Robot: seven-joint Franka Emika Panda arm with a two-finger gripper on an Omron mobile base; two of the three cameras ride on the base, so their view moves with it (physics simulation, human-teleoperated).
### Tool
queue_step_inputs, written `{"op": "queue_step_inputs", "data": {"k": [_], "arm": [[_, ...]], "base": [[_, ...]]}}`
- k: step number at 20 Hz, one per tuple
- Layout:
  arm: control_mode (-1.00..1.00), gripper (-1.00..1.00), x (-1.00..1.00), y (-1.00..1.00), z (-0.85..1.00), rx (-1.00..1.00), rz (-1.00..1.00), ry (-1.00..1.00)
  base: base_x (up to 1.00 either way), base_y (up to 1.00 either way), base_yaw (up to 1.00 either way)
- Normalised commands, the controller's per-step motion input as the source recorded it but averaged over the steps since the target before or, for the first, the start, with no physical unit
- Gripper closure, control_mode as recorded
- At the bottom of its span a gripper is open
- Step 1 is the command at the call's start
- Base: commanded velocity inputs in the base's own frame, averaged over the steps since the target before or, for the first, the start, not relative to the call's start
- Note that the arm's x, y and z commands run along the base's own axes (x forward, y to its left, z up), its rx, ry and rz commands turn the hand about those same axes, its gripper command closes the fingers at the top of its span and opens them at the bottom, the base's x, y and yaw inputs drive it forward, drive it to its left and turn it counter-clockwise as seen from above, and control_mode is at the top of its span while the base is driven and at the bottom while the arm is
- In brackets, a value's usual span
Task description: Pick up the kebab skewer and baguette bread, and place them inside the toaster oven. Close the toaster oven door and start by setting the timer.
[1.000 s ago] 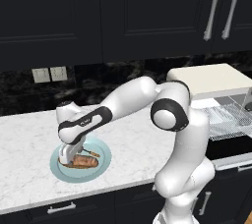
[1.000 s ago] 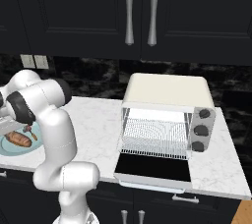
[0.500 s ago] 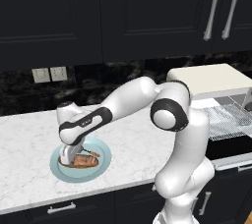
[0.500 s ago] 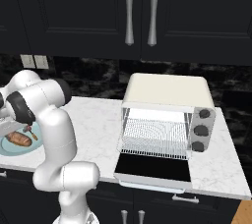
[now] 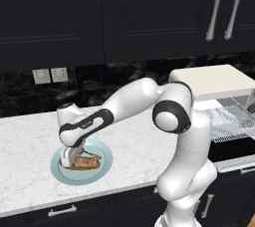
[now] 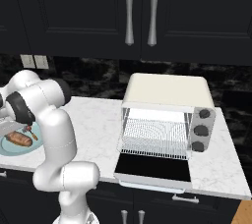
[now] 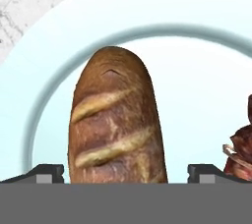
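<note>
Marble counter [image 6: 98, 115], with the toaster oven [image 6: 170, 107] well off to the right, cream box standing with its wire rack bare. Toaster oven door [image 6: 155, 166] dropped flat toward the front edge, dark glass facing up. Nothing inside yet.

Far from it, toward the counter's left end, a pale blue plate [image 5: 102, 166]. On the plate, the baguette bread [image 7: 115, 125], lying flat, scored crust up; just beside it the kebab skewer [image 7: 241, 152], reddish chunks near the loaf's flank.

Down over the plate, the gripper [image 7: 125, 171], spread wide, one fingertip [image 7: 44, 173] on either side of the loaf near its end, apparently not yet pressing it.

Risks, judged from here: a grab so close to the rounded end, likely to let the loaf pivot or slip out on the lift; a finger brushing the skewer on closing and nudging it across the plate; a long carry to the oven with a weak hold.
</note>
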Motion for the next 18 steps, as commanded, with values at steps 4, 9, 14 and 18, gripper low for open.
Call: {"op": "queue_step_inputs", "data": {"k": [4, 9, 14, 18], "arm": [[-1.00, -1.00, 0.00, 0.00, -0.12, 0.00, 0.02, -0.02], [-1.00, -1.00, 0.00, 0.00, -0.13, 0.00, 0.02, -0.02], [-1.00, -1.00, 0.00, 0.00, -0.07, 0.00, 0.02, 0.00], [-1.00, 1.00, 0.00, 0.00, -0.16, 0.00, 0.02, 0.00]], "base": [[0.00, 0.00, 0.00], [0.00, 0.00, 0.00], [0.00, 0.00, 0.00], [0.00, 0.00, 0.00]]}}
